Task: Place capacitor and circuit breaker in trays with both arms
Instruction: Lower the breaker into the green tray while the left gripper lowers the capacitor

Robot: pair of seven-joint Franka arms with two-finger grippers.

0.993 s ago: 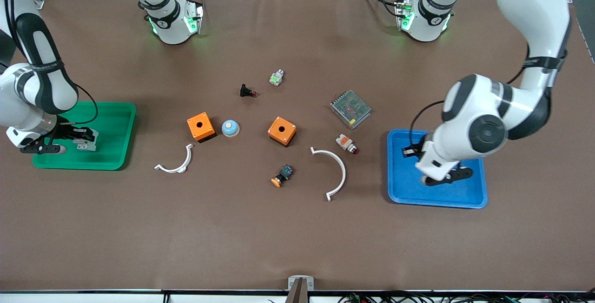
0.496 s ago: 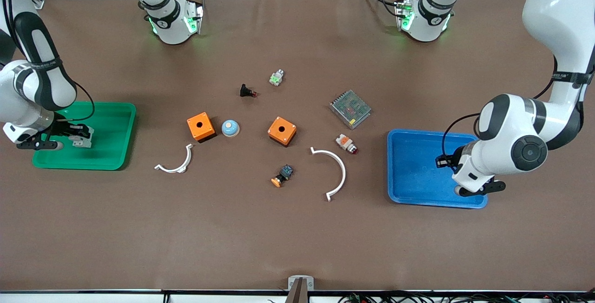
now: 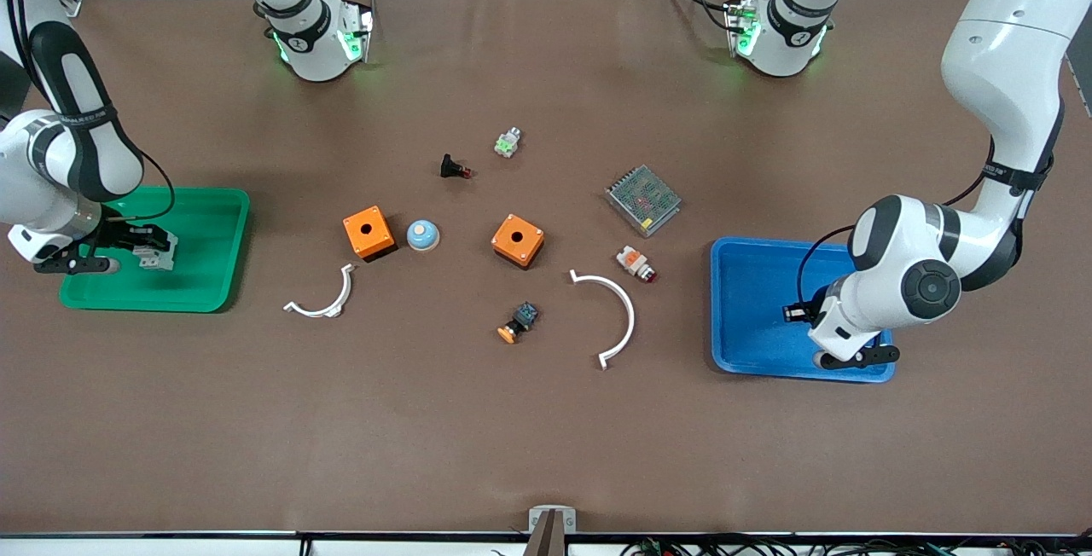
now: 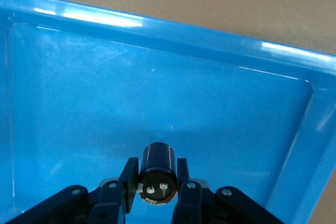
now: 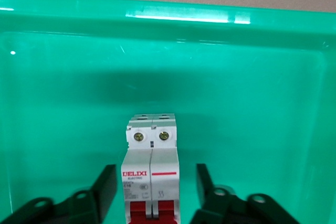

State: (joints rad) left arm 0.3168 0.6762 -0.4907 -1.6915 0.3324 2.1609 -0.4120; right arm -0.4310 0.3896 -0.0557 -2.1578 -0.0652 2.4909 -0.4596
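Brown table (image 3: 546, 419) with two trays at opposite ends. The blue tray (image 3: 751, 300) lies toward the left arm's end; the green tray (image 3: 205, 283) lies toward the right arm's end.

Left gripper (image 4: 156, 182), over the blue tray near its middle: fingers (image 4: 128, 174) clamped on the capacitor (image 4: 156, 174), a stubby black cylinder carried just above the tray floor. It is not yet released.

Right gripper (image 5: 152, 187), low in the green tray: fingers (image 5: 105, 184) parted, with clear gaps on both sides of the circuit breaker (image 5: 151, 169). The white-grey block with red switch levers appears to rest on the tray floor, ungripped.

Progress, as judged: the breaker's placement looks essentially complete, with only the right arm's withdrawal remaining. The capacitor has reached its tray but awaits lowering and release.

Untouched items between the trays: two orange boxes (image 3: 368, 232), a metal mesh unit (image 3: 643, 199), two white curved brackets (image 3: 610, 317), and several small button parts.
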